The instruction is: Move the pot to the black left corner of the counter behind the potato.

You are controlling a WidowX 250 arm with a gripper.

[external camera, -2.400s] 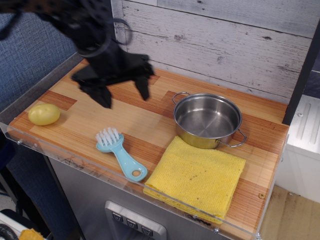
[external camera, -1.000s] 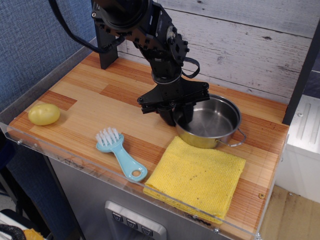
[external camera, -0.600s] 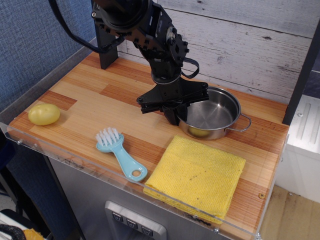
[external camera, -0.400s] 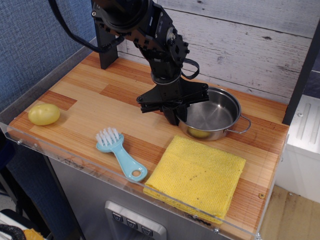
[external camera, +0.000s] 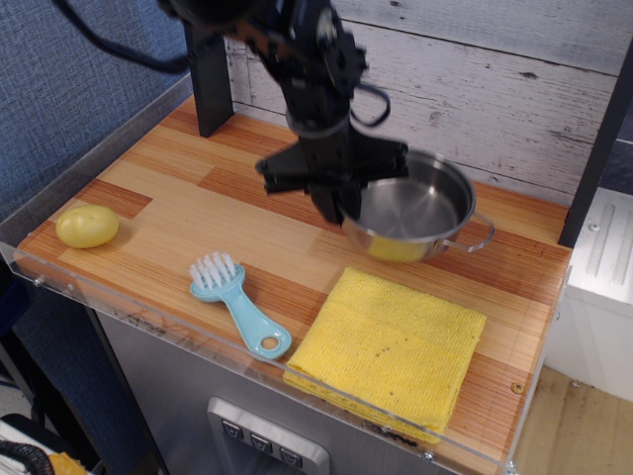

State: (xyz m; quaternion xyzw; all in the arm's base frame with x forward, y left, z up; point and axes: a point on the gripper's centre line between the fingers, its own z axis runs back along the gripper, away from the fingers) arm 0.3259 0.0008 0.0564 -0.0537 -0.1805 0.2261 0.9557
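The shiny steel pot (external camera: pixel 415 213) hangs tilted above the counter (external camera: pixel 188 213), lifted by its left rim. My black gripper (external camera: pixel 343 208) is shut on that rim, and one loop handle sticks out at the pot's right. The pale-yellow potato (external camera: pixel 87 226) lies near the counter's front left edge. The thick black post (external camera: pixel 210 84) marks the back left corner against the plank wall, well left of the pot.
A light-blue dish brush (external camera: pixel 237 302) lies near the front edge. A yellow square cloth (external camera: pixel 391 351) lies at the front right, just below the pot. A thinner dark post (external camera: pixel 601 129) stands at the far right.
My gripper came from the back left to the pot, closed on its left rim, and has lifted it. The pot now hangs tilted, slightly higher than before.
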